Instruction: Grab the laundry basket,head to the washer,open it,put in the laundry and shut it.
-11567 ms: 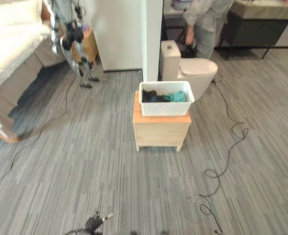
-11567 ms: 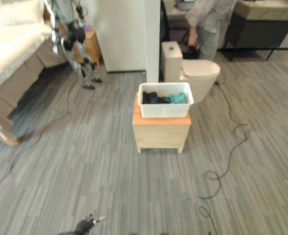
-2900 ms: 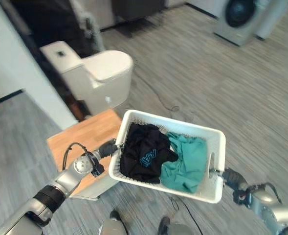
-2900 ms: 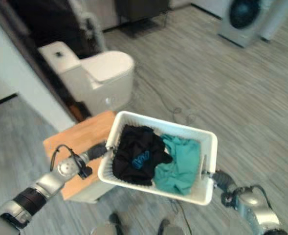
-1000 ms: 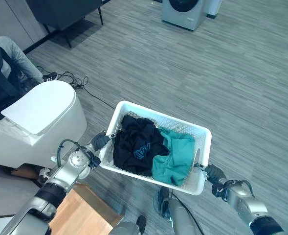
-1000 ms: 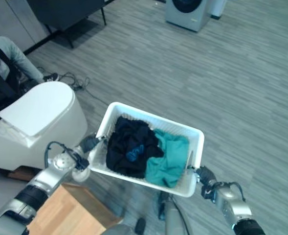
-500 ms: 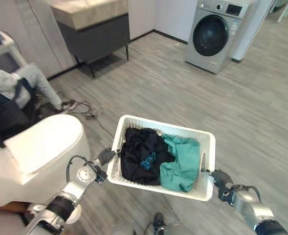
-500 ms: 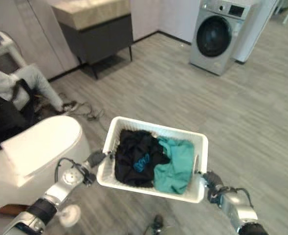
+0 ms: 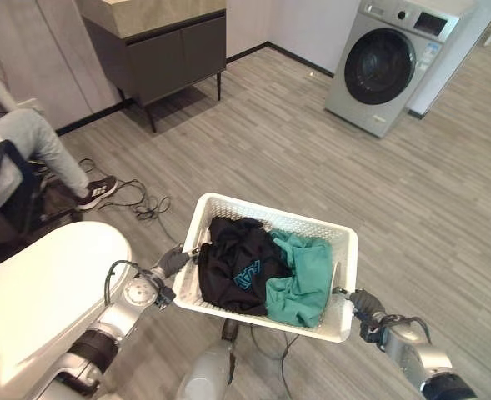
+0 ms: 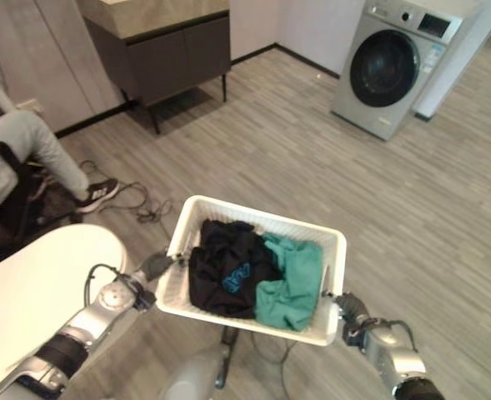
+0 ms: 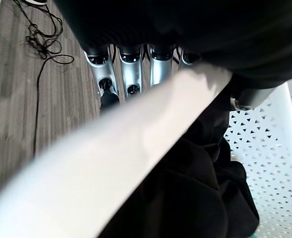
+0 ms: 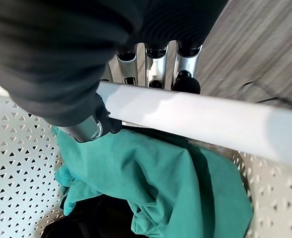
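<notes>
While the head camera looks down, the white laundry basket [image 9: 345, 250] sits up off the floor between both hands, with a black garment [image 9: 237, 267] and a teal one [image 9: 303, 279] piled inside. Left hand [image 9: 172, 261] is on the basket's left rim, right hand [image 9: 363, 302] on the right rim. Washer [image 9: 384, 67] is well apart at the far side of the room, door closed, and a dark cabinet [image 9: 166, 46] stands against the wall further left. A white toilet [image 9: 37, 292] is near the left arm, and a person's leg and shoe [image 9: 57, 158] shows beyond it.

Left wrist view: the fingers [image 11: 131, 69] curl under the basket rim with the thumb over the inside edge, so it's clamped on the rim, black cloth just past it.

Right wrist view: same deal, fingers [image 12: 156, 64] wrapped under the rim, thumb hooked inside, teal cloth right below
</notes>
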### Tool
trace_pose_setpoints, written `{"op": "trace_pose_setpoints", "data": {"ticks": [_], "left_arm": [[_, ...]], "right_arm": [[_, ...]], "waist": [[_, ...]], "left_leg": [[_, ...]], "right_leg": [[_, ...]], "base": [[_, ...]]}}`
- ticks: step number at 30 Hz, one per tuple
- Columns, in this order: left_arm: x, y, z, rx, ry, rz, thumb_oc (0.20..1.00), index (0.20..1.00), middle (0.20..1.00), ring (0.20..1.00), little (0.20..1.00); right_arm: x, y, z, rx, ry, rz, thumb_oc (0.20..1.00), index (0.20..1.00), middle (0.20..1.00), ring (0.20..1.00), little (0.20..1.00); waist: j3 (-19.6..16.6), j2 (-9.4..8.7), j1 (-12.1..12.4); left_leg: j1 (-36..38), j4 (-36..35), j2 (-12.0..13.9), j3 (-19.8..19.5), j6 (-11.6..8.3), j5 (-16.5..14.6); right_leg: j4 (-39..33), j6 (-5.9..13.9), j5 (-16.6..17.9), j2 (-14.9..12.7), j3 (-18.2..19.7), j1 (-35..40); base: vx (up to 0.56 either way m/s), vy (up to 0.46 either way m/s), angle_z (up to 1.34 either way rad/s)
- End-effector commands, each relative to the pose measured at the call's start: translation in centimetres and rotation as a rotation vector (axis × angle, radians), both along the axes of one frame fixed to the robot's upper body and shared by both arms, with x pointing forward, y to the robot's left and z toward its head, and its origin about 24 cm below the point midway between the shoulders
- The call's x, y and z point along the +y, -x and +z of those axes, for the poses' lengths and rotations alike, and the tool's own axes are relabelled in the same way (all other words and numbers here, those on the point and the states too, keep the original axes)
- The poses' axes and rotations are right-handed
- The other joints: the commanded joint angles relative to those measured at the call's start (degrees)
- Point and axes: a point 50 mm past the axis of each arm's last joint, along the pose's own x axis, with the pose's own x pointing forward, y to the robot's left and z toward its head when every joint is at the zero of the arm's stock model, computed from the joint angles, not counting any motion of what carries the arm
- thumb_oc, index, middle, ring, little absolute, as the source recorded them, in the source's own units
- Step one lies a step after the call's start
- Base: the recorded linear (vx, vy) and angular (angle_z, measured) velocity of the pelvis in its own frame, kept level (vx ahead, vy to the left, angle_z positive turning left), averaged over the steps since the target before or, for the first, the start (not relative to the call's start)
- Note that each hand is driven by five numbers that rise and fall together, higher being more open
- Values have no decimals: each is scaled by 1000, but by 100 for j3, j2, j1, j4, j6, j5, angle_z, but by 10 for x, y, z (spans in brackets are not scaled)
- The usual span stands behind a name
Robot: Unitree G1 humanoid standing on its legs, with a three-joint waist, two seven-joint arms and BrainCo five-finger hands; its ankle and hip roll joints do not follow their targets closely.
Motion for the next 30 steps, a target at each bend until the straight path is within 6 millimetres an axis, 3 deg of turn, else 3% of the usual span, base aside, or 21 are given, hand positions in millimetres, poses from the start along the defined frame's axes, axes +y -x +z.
{"op": "trace_pose_setpoints", "data": {"ticks": [1,2,4,6,7,8,10,11,12,15,16,19,21,23,24,26,27,29,30], "left_arm": [[24,-18,35,-143,36,96,200,200,200,200,200],[27,-17,35,-143,23,106,200,200,200,200,200],[31,-16,35,-139,17,118,200,200,200,200,200],[33,-17,38,-147,13,120,200,200,200,200,200],[32,-19,40,-152,-6,112,200,200,200,200,200],[30,-24,45,-166,-21,98,200,200,200,200,200],[29,-24,45,-166,-21,97,200,200,200,200,200],[25,-29,48,-178,-35,81,200,200,200,200,200],[17,-37,54,-200,-58,46,200,200,200,200,200],[16,-39,55,-203,-53,50,200,200,200,200,200],[18,-39,54,-205,-58,56,200,200,200,200,200],[15,-40,55,-212,-59,41,200,200,200,200,200],[11,-41,53,-203,-56,29,200,200,200,200,200],[11,-40,50,-207,-38,45,200,200,200,200,200],[11,-40,50,-207,-37,45,200,200,200,200,200],[13,-36,44,-188,-14,64,200,200,200,200,200],[13,-36,44,-188,-15,64,200,200,200,200,200],[17,-32,43,-181,10,90,200,200,200,200,200],[17,-31,42,-184,29,100,200,200,200,200,200]], "right_arm": [[-23,-28,42,-240,-21,-46,200,200,200,200,200],[-22,-31,40,-233,-7,-39,200,200,200,200,200],[-18,-33,38,-222,9,-21,200,200,200,200,200],[-18,-36,39,-222,16,-20,200,200,200,200,200],[-23,-37,43,-238,37,-30,200,200,200,200,200],[-30,-36,46,-247,53,-45,200,200,200,200,200],[-30,-36,46,-247,54,-47,200,200,200,200,200],[-38,-34,49,-256,69,-73,200,200,200,200,200],[-45,-31,51,-264,89,-92,200,200,200,200,200],[-51,-29,53,-263,111,-103,200,200,200,200,200],[-56,-28,51,-246,146,-96,200,200,200,200,200],[-57,-27,51,-242,144,-92,200,200,200,200,200],[-58,-21,45,-217,136,-101,200,200,200,200,200],[-60,-19,46,-210,150,-82,200,200,200,200,200],[-60,-19,46,-210,150,-82,200,200,200,200,200],[-64,-14,43,-194,143,-96,200,200,200,200,200],[-64,-14,43,-195,143,-96,200,200,200,200,200],[-64,-15,45,-204,130,-106,200,200,200,200,200],[-65,-16,46,-203,136,-107,200,200,200,200,200]], "waist": [[-532,63,-61],[-506,100,-102],[-462,275,-174],[-415,381,-282],[-350,480,-465],[-286,453,-569],[-263,462,-593],[-200,438,-702],[-224,379,-730],[-236,411,-783],[-239,434,-812],[-235,479,-833],[-389,397,-848],[-570,440,-935],[-571,452,-938],[-584,465,-999],[-598,450,-1011],[-417,277,-882],[-368,249,-817]], "left_leg": [[-32,-80,65,-199,73,61],[124,-64,59,-86,182,-111],[470,-127,139,24,304,-278],[845,-256,147,54,351,-391],[1139,-385,140,17,284,-450],[1200,-340,107,45,186,-519],[1218,-323,111,12,181,-534],[1435,-201,103,110,59,-758],[1417,-56,92,168,-82,-966],[1615,-67,102,201,-104,-1157],[1858,-76,93,274,-87,-1355],[2023,-56,173,346,-97,-1479],[2236,-65,201,350,-133,-1595],[2302,305,481,399,-275,-1404],[2298,320,495,397,-281,-1416],[1870,1826,1008,385,-537,-284],[1841,1829,993,373,-535,-270],[1076,3685,1262,311,-529,479],[852,3960,1355,364,-480,445]], "right_leg": [[913,192,1347,321,-301,-736],[1641,331,1875,177,-366,-1001],[2357,366,1995,-61,-719,-1470],[2517,289,1764,-251,-1036,-1861],[2147,181,1441,-117,-1285,-2347],[1768,217,1402,-180,-1499,-2356],[1747,216,1397,-179,-1536,-2308],[535,227,1435,-360,-1866,-2453],[-500,178,1418,-488,-1954,-2300],[-1157,315,1692,-542,-1894,-2363],[-1537,434,1871,-674,-1853,-2548],[-1749,464,1911,-655,-1761,-2639],[-1872,455,2002,-588,-1604,-2468],[-1673,321,2118,-407,-1595,-2305],[-1674,317,2116,-395,-1601,-2300],[-1536,-31,1830,36,-1488,-1941],[-1543,-32,1839,19,-1497,-1958],[-1744,-391,1664,242,-1443,-1501],[-1821,-455,1594,302,-1450,-1367]], "base": [[437,199,-29],[390,190,-23],[359,197,-23],[397,155,-35],[428,57,-25],[341,33,12],[154,-50,39],[401,-219,25],[495,-266,10],[324,-143,5],[242,-76,-3],[325,-137,-29],[448,-237,-27],[387,-249,-10],[377,-321,-23],[324,-348,-23],[154,-258,-28],[268,-410,-20],[284,-390,-6]]}}
